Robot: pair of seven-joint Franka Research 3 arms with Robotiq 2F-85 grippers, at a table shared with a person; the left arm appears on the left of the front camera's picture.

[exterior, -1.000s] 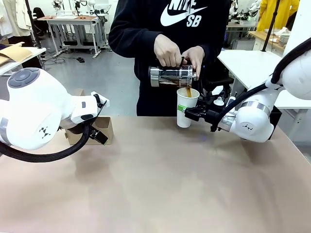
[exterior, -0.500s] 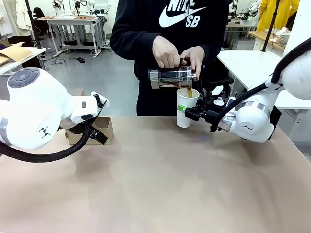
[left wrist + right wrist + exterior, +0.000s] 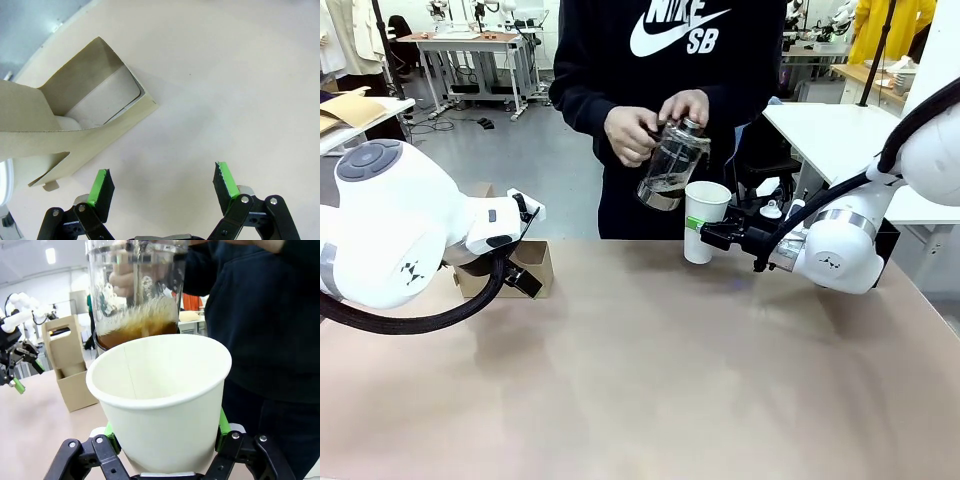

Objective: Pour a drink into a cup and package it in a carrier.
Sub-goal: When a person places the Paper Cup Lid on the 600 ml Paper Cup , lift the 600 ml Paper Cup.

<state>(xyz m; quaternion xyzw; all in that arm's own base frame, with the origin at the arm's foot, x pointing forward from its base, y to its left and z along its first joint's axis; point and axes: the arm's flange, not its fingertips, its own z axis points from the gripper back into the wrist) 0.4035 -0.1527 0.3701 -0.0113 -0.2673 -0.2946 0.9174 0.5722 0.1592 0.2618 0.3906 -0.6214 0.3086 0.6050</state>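
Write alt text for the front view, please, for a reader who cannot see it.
The right gripper, jaws shut, holds a white paper cup upright at the table's far side while a person holds a tilted glass jar, a little brown drink in it, by its handle. At left, the left gripper hangs, jaws open, beside a brown cardboard carrier.

R gripper (image 3: 703,236) round cup (image 3: 706,206); jar (image 3: 669,168) aslant in person's hand (image 3: 631,135) alongside

Bright, even overhead light, with a ceiling lamp (image 3: 50,255) glowing in the right wrist view. Shadows on the desk (image 3: 650,380) are soft and faint. Wrist views bulge at their edges; the room behind the cup (image 3: 165,405) looks hazy.
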